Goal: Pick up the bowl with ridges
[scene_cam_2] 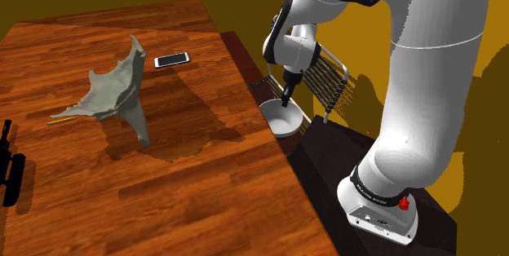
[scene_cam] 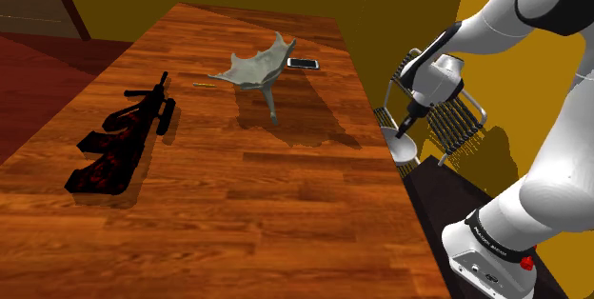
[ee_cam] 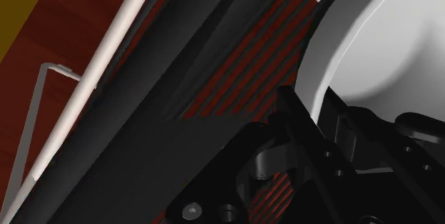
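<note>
A plain white bowl (scene_cam: 401, 147) (scene_cam_2: 281, 121) sits in a wire rack on a dark surface just off the wooden table's edge, beside my stand. My black gripper (scene_cam: 405, 129) (scene_cam_2: 285, 101) points down into it, with the fingers shut on the bowl's rim at the side nearest the rack's tines. In the wrist view the bowl's (ee_cam: 385, 37) white wall curves down between my gripper's (ee_cam: 317, 119) two black fingers. Ridges on the bowl cannot be made out.
The wire dish rack (scene_cam: 459, 122) (scene_cam_2: 328, 70) stands upright right behind the bowl. On the wooden table (scene_cam: 238, 211) lie a black and red toy gun (scene_cam: 119, 143), a grey ray-shaped figure (scene_cam: 257, 67) (scene_cam_2: 114, 91), a phone (scene_cam: 303, 63) (scene_cam_2: 172, 59) and a thin pencil (scene_cam: 202, 85).
</note>
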Controlling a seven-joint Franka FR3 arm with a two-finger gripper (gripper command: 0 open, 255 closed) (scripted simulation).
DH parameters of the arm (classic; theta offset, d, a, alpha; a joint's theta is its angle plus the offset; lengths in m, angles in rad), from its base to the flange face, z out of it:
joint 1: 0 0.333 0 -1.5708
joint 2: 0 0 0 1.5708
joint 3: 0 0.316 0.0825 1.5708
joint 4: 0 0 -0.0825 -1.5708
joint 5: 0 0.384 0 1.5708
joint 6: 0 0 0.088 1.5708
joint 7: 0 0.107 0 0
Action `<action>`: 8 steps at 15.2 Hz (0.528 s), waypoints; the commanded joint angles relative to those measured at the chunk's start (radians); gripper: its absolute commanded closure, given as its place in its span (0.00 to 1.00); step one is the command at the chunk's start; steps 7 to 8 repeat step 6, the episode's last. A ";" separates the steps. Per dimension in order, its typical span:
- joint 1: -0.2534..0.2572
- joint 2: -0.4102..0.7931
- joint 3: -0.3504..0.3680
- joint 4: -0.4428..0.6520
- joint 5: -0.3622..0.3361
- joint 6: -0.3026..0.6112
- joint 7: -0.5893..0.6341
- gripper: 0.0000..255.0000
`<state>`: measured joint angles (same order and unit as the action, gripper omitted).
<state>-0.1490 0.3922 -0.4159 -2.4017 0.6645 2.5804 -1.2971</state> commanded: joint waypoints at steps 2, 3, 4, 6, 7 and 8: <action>0.017 -0.061 -0.038 -0.010 -0.045 -0.022 0.041 1.00; 0.029 -0.075 -0.052 -0.013 -0.059 -0.031 0.052 1.00; 0.040 -0.089 -0.065 -0.016 -0.073 -0.039 0.064 1.00; 0.062 -0.088 -0.088 -0.015 -0.065 -0.045 0.058 1.00; 0.062 -0.088 -0.088 -0.015 -0.065 -0.045 0.058 1.00; 0.062 -0.088 -0.088 -0.015 -0.065 -0.045 0.058 1.00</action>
